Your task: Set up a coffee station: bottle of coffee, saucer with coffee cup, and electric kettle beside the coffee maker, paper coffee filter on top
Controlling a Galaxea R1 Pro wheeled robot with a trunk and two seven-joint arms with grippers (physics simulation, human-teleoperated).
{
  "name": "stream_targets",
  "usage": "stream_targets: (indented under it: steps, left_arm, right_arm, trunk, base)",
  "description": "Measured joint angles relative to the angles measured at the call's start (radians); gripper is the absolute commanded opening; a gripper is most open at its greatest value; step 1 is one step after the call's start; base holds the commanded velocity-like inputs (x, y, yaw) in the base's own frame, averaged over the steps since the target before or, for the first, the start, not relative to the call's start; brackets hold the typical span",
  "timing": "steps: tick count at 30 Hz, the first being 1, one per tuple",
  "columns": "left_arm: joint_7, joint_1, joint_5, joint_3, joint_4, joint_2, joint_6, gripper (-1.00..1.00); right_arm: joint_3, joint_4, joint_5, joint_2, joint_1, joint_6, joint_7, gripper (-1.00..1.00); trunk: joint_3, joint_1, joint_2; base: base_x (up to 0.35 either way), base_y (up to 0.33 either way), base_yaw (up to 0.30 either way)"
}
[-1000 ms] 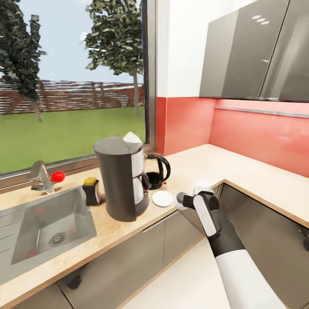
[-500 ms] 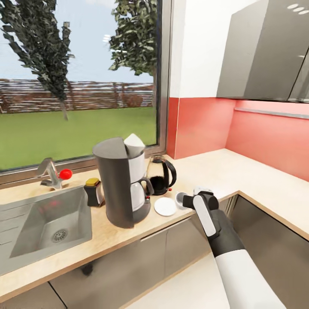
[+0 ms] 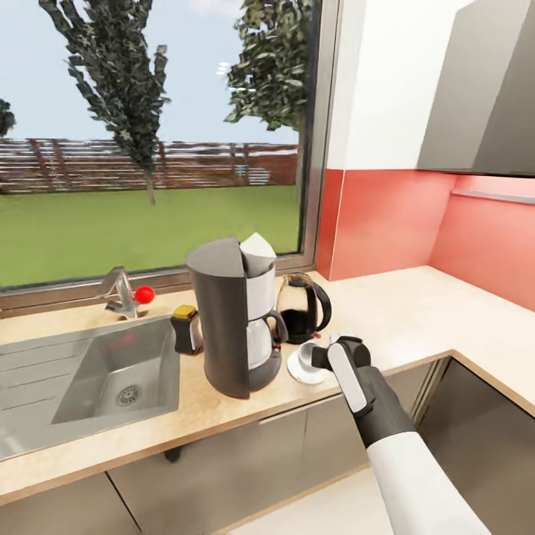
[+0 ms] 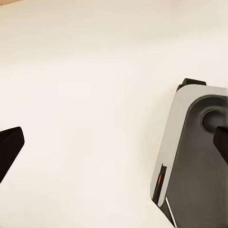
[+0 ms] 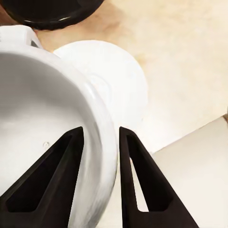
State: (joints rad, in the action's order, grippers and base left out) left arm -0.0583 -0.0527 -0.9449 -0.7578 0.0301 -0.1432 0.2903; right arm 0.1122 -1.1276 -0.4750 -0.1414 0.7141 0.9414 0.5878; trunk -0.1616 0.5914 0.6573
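Over the saucer (image 3: 305, 371), the right gripper (image 5: 99, 142) pinches the coffee cup (image 5: 42, 123).

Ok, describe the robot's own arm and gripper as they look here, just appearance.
In the head view the right arm has a smooth white forearm shell, then a dark grey wrist section with a long white oval panel along it. The right gripper ends in two flat black wedge-shaped fingers tapering to blunt tips. No cables or markings show on it.
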Motion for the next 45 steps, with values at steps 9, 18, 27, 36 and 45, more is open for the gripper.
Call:
stream_targets:
  steps: [9, 18, 27, 36, 45]
  left_arm:
    - [0.002, 0.000, 0.002, -0.001, 0.001, 0.000, 0.001, 1.00]
    - [0.002, 0.000, 0.004, -0.001, 0.001, 0.000, 0.001, 1.00]
    - [0.000, 0.000, 0.005, -0.001, 0.002, 0.000, -0.005, 1.00]
    - [0.000, 0.000, 0.004, -0.001, 0.008, 0.000, -0.009, 1.00]
    - [0.000, 0.003, 0.006, 0.000, 0.013, 0.014, -0.013, 1.00]
  right_arm:
    - [-0.006, 0.002, 0.001, 0.006, 0.000, 0.001, -0.001, -1.00]
    - [-0.013, 0.002, 0.006, 0.008, 0.000, 0.002, 0.002, -1.00]
    - [-0.012, 0.005, 0.005, 0.004, 0.000, 0.003, 0.132, -1.00]
    - [-0.009, 0.007, -0.001, 0.000, 0.000, 0.001, 0.171, -1.00]
    - [-0.011, 0.009, 0.001, 0.000, 0.000, 0.001, 0.172, -1.00]
  trunk:
    - [0.000, 0.000, 0.000]
    - [0.000, 0.000, 0.000]
    - [0.000, 0.000, 0.000]
    - [0.000, 0.000, 0.000]
    - [0.000, 0.000, 0.000]
  base:
    - [0.000, 0.000, 0.147]
    - [0.000, 0.000, 0.002]
    - [0.000, 0.000, 0.000]
    - [0.048, 0.000, 0.000]
    - [0.089, 0.000, 0.000]
